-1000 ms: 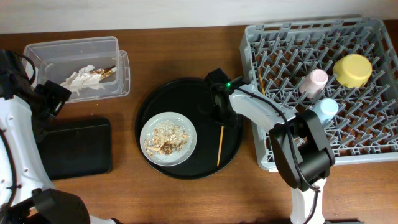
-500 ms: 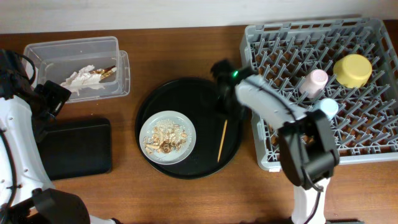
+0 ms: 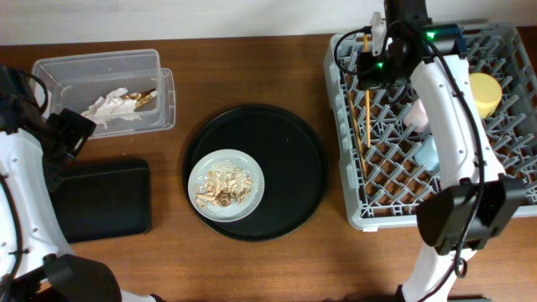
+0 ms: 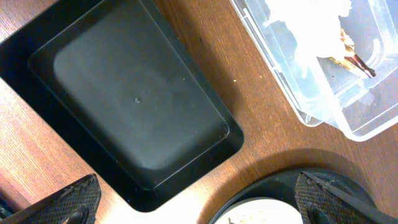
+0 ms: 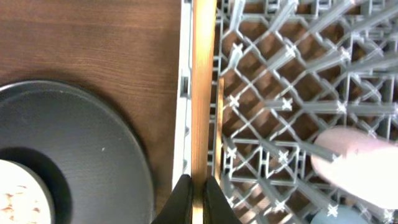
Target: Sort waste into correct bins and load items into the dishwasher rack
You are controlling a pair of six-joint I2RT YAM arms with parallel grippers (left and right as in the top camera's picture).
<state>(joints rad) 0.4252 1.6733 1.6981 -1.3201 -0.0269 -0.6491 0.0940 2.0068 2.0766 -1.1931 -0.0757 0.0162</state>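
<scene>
My right gripper is shut on a wooden chopstick and holds it over the left side of the grey dishwasher rack. In the right wrist view the chopstick runs straight up from the closed fingers. The second chopstick lies in the rack beside it. The pink cup, light-blue cup and yellow bowl sit in the rack. The grey plate holds food scraps. My left gripper is open and empty above the shallow black tray.
The clear tub at the back left holds wrapper scraps, with its lid beside it. The plate sits on a large round black tray at the centre. The right arm crosses over the rack's middle.
My right gripper has lifted the chopstick off the round black tray and carried it up and right, over the rack's left side. The left arm has not moved.
</scene>
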